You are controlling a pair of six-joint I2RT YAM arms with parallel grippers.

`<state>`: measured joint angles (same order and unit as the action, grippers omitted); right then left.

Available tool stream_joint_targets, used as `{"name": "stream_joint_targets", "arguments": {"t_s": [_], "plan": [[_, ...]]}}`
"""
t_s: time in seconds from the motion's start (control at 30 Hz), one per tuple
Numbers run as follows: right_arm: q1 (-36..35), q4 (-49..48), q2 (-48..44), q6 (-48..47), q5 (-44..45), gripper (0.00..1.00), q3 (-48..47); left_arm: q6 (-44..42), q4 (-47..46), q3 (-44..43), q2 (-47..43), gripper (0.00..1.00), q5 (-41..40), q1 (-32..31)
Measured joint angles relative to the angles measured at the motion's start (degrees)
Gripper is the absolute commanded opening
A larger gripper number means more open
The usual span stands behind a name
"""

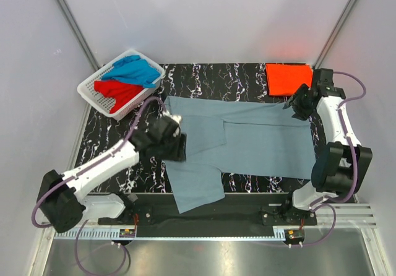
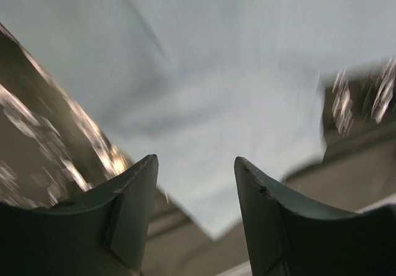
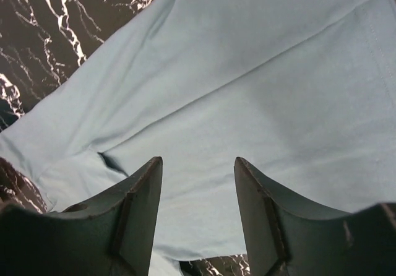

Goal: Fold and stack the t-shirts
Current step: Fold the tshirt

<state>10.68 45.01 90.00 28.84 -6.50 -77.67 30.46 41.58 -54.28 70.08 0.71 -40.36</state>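
Note:
The dull grey-blue t-shirt (image 1: 247, 140) lies spread across the black marbled table, one sleeve hanging toward the near edge. It fills the left wrist view (image 2: 235, 84) and the right wrist view (image 3: 260, 90). My left gripper (image 1: 178, 138) is open and empty above the shirt's left part. My right gripper (image 1: 296, 106) is open and empty above the shirt's far right corner. The orange-red t-shirt (image 1: 288, 78) lies folded at the far right. The bright blue t-shirt (image 1: 133, 72) and the red t-shirt (image 1: 119, 92) lie crumpled in the basket.
The white slotted basket (image 1: 93, 93) stands at the table's far left corner. The black marbled table (image 1: 210, 78) ends at a black rail along the near side. Grey walls stand close on the left, back and right.

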Motion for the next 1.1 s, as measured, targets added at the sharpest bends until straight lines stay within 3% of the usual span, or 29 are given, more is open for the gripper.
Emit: {"name": "stream_joint_targets", "arguments": {"t_s": [0.27,0.47,0.63,1.1], "plan": [[-0.42,0.33,-4.72,0.04,-3.23,0.58,3.45,13.49,4.85,10.12,-6.97,0.53,-4.39,-26.75],[-0.57,0.72,-6.71,0.07,-4.17,0.58,4.04,16.63,3.67,8.76,4.22,0.55,-8.09,-40.85],[-0.57,0.79,-7.58,0.07,-4.26,0.58,4.09,17.05,2.58,8.55,9.51,0.54,-9.62,-44.46],[-0.57,0.72,-7.98,0.09,-4.24,0.59,5.29,16.33,-2.78,15.91,5.25,0.49,-10.49,-45.00]]}}
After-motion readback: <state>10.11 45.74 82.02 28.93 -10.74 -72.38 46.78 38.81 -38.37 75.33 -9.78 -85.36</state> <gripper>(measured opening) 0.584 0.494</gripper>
